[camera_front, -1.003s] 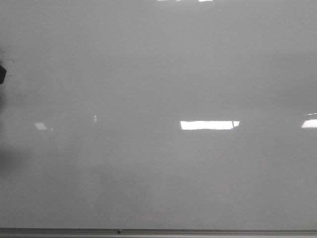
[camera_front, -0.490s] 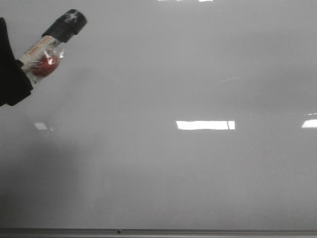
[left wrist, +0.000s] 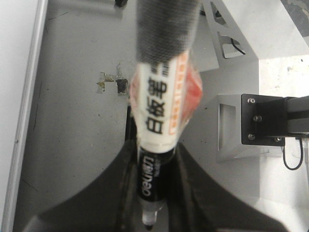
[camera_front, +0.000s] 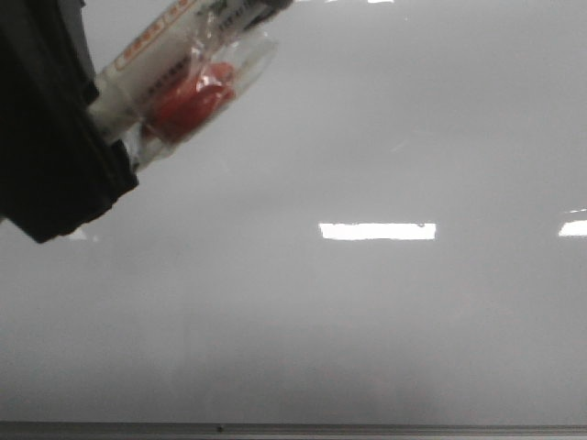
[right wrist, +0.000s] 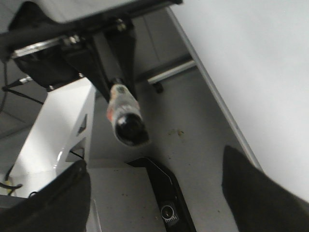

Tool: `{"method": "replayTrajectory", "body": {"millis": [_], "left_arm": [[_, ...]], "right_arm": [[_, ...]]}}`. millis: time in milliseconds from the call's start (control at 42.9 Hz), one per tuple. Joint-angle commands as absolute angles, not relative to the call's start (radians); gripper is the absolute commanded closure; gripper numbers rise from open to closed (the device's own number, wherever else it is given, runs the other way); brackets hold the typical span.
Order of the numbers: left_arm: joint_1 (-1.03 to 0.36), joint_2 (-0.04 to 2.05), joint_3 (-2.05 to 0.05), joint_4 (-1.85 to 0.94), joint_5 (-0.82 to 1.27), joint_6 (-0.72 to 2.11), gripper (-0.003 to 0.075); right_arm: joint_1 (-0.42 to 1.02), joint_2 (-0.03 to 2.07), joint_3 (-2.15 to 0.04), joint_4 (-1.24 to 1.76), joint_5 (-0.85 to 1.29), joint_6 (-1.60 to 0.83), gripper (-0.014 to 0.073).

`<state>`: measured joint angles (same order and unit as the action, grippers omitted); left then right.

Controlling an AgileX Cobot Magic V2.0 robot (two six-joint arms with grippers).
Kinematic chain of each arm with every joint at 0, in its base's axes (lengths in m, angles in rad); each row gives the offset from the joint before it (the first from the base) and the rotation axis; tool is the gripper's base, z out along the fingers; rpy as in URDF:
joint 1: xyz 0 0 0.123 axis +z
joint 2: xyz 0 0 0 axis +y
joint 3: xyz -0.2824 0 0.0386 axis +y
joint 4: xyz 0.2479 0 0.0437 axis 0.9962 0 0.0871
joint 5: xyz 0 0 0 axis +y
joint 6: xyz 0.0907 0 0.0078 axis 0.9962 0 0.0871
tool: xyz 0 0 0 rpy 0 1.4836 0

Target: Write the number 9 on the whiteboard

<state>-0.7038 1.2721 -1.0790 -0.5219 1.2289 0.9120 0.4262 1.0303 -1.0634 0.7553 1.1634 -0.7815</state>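
Gripping the Marker, Board Unmarked

Pinching a light, rigid, slick-barrelled marker (left wrist: 157,125) near its rear end, the left gripper (left wrist: 148,212) has its jaws pressed against it. Right gripper (right wrist: 154,193) jaws stand spread, empty. Beyond, the glossy whiteboard (camera_front: 367,312) shows no number 9.

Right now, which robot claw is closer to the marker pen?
Left. The left claw is shut on the marker pen. The right claw is open and empty, with the pen off ahead of it, untouched.
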Motion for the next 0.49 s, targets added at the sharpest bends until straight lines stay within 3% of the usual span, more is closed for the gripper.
{"method": "replayTrajectory", "body": {"millis": [0,466], "left_arm": [[-0.713,1.245,-1.112,-0.572,1.258,0.916,0.0731],[-0.713,1.245,-1.112,-0.572,1.250,0.916,0.0731]], "right_arm": [[0.455,1.074,-1.138,0.866,1.158,-0.838,0.0011],[0.612,1.278,-1.168,0.885,1.105,-0.871,0.0013]]}}
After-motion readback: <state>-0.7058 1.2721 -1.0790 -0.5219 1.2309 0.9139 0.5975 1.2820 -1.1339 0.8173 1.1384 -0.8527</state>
